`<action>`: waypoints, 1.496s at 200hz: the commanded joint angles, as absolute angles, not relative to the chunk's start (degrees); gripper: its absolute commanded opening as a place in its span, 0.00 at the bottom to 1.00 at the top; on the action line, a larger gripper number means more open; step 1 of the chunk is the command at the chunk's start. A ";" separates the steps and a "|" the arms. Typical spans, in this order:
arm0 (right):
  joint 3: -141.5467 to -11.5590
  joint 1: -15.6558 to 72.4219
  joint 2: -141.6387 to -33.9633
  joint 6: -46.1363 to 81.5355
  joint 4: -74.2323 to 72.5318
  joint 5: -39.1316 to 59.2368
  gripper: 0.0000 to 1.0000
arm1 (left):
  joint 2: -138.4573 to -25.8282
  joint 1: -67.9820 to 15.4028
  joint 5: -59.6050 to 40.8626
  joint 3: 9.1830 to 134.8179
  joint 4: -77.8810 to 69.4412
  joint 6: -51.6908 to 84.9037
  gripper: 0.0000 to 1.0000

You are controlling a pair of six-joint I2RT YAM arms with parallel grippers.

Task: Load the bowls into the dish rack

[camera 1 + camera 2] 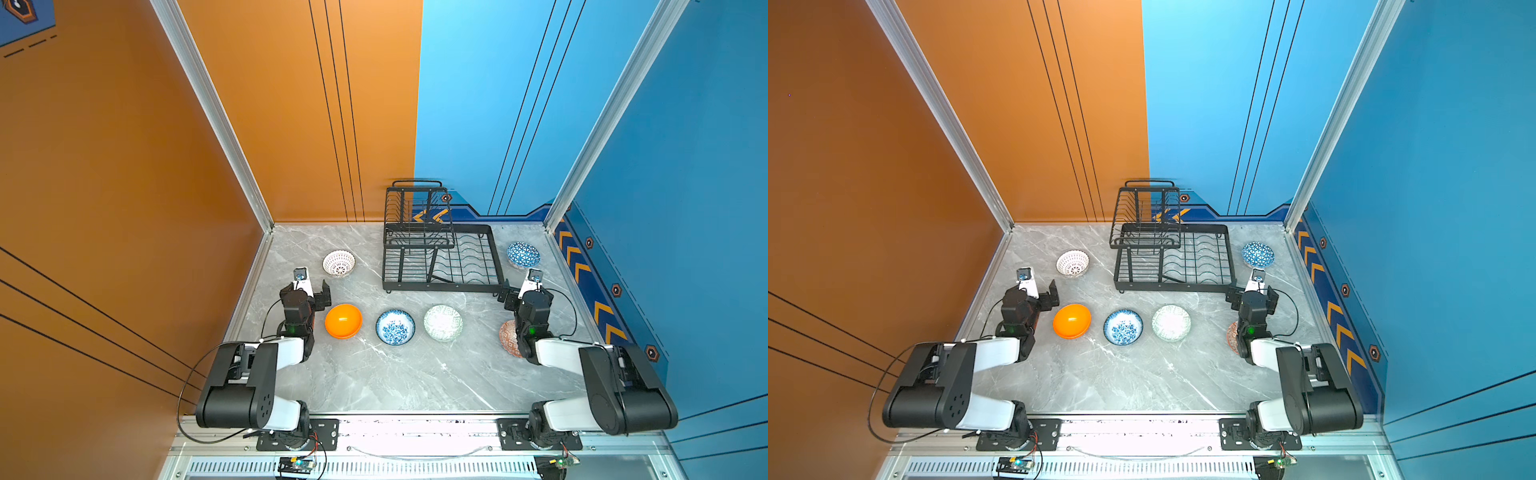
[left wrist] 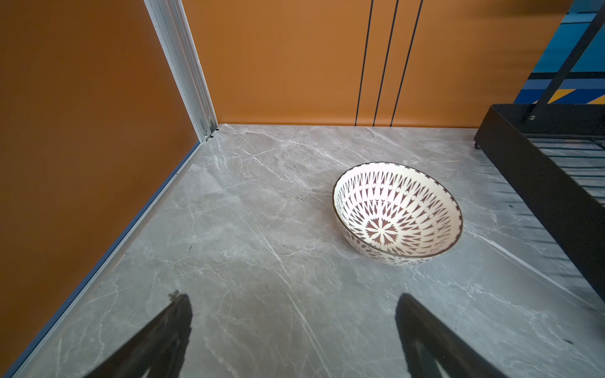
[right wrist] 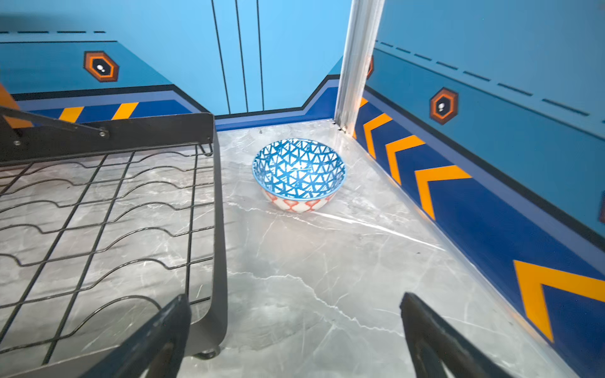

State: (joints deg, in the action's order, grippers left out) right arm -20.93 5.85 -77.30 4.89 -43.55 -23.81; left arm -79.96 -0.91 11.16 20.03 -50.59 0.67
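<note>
At the far left, the left end effector (image 1: 311, 287) hung over the grey marble surface (image 1: 374, 374) with its fingers spread wide and nothing between them; the left wrist view showed only bare surface between the two dark fingertips (image 2: 180, 304). Just beyond it, nearer the back wall, the dark-lattice white bowl (image 1: 339, 263) sat upright on the surface, well apart from the fingers. Just beside that arm's wrist sat the plain orange bowl (image 1: 343, 321). Next in the same near row came the blue-floral white bowl (image 1: 395, 327), then the pale-green patterned bowl (image 1: 443, 322), all three apart from one another.

Behind that row stood the black wire dish rack (image 1: 440, 286), against the back wall. Its flat slotted base tray (image 3: 98, 209) and its raised upper basket (image 1: 417, 212) both held no bowls.

Further right, the orange-red geometric bowl (image 1: 508, 337) rested on the surface, largely hidden by the right arm in both top views. The right end effector (image 3: 294, 299) was also spread wide and empty, just beside the rack's near right corner; whether it touched the rack could not be told. At the far right the blue triangle-patterned bowl (image 1: 523, 254) sat upright near the back right corner, beside the rack.
</note>
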 commanded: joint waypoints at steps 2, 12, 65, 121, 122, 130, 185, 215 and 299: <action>-24.67 6.42 -72.56 8.55 -27.63 -32.91 1.00 | -76.04 -1.40 15.07 18.46 -48.17 1.81 0.98; -24.84 6.41 -71.08 9.31 -26.13 -33.32 1.00 | -73.92 -1.41 16.45 18.75 -45.48 2.69 0.98; -22.56 5.36 -60.64 21.44 -19.92 -34.58 1.00 | -65.84 -2.37 19.95 20.69 -34.30 4.43 0.98; -19.92 2.99 -55.29 22.77 -21.37 -25.42 1.00 | -60.62 -3.87 16.05 19.78 -34.12 6.24 0.98; -19.94 2.99 -55.29 22.76 -21.36 -25.32 1.00 | -60.54 -3.91 15.98 19.82 -34.11 6.24 0.98; -20.06 2.99 -55.64 22.76 -21.41 -24.42 1.00 | -60.23 -4.40 15.56 20.09 -34.04 6.01 0.98; -22.49 5.73 -57.51 21.30 -19.81 -21.70 1.00 | -56.65 -8.71 18.26 20.26 -33.03 4.45 0.98; -24.52 8.91 -58.58 19.49 -17.55 -21.87 1.00 | -54.05 -13.27 19.62 20.23 -31.72 3.23 0.98; -30.98 20.69 -61.90 15.10 -9.85 -25.37 1.00 | -58.78 -31.40 20.26 24.76 -31.34 -5.60 0.98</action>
State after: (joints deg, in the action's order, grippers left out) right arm -28.62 18.13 -60.66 16.47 -14.68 -24.45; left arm -56.82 -25.36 18.44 21.96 -31.81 0.27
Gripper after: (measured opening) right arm 0.997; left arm 0.979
